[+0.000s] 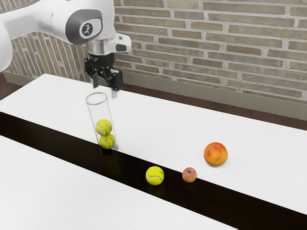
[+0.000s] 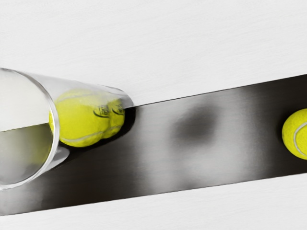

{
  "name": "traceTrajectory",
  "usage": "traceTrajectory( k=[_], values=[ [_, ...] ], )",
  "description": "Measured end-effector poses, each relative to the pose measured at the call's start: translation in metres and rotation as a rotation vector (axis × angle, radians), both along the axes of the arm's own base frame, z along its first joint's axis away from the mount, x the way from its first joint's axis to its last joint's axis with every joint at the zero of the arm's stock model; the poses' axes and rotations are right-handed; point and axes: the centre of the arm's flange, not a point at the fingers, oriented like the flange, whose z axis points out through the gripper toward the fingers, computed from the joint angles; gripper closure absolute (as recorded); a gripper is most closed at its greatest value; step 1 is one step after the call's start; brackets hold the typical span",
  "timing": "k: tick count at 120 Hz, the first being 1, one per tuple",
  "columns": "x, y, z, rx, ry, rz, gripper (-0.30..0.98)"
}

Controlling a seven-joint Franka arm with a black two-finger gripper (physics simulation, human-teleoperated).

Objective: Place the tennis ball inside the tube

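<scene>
The loose tennis ball (image 1: 154, 176), partly cut off in the wrist view, lay on the dark stripe (image 1: 206, 196). Toward the surface's (image 1: 259, 148) visible far corner, the tube (image 1: 98, 115) contained two balls (image 1: 103, 127), their marks unreadable. Higher, the gripper (image 1: 105, 88) was wide.

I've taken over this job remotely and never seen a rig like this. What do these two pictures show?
This is a simulated robot arm at a table. The exterior view comes from a camera at the arm's side; the wrist view comes from one on its hand, looking down.

The black end effector has two fingers, standing apart with nothing held between them.

A clear tube stands on the table with two tennis balls stacked inside. A third tennis ball lies outside it, on the dark stripe. Near that ball are a small apple and a larger orange-red fruit.
</scene>
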Motion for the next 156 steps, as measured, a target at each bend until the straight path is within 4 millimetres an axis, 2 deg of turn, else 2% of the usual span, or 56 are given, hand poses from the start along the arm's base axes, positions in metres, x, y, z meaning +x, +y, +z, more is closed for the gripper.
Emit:
traceTrajectory(
  k=[13, 28, 33, 42, 48, 56, 69, 78, 91, 100, 115, 124, 140, 148, 156],
  values=[
    [0.004, -0.005, -0.001, 0.012, -0.04, -0.027, 0.0],
    [0.015, -0.002, -0.007, 0.016, -0.077, -0.038, 0.0],
    [0.025, 0.0, -0.023, 0.009, -0.075, -0.04, 0.0],
    [0.038, 0.019, -0.051, -0.036, -0.06, -0.005, 0.0],
    [0.044, 0.018, -0.068, -0.07, -0.051, -0.006, 0.0],
    [0.054, 0.003, -0.089, -0.107, -0.044, -0.035, 0.0],
    [0.065, -0.029, -0.108, -0.143, -0.047, -0.101, 0.0],
    [0.066, -0.052, -0.118, -0.165, -0.042, -0.144, 0.0],
    [0.067, -0.082, -0.148, -0.182, -0.007, -0.195, 0.0],
    [0.067, -0.097, -0.171, -0.196, 0.025, -0.214, 0.0],
    [0.063, -0.12, -0.194, -0.21, 0.058, -0.24, 0.0],
    [0.06, -0.137, -0.195, -0.207, 0.054, -0.265, 0.0],
    [0.068, -0.172, -0.175, -0.168, -0.004, -0.341, 0.0],
    [0.067, -0.178, -0.174, -0.158, -0.008, -0.357, 0.0],
    [0.056, -0.191, -0.179, -0.149, 0.009, -0.371, 0.0]
  ],
)
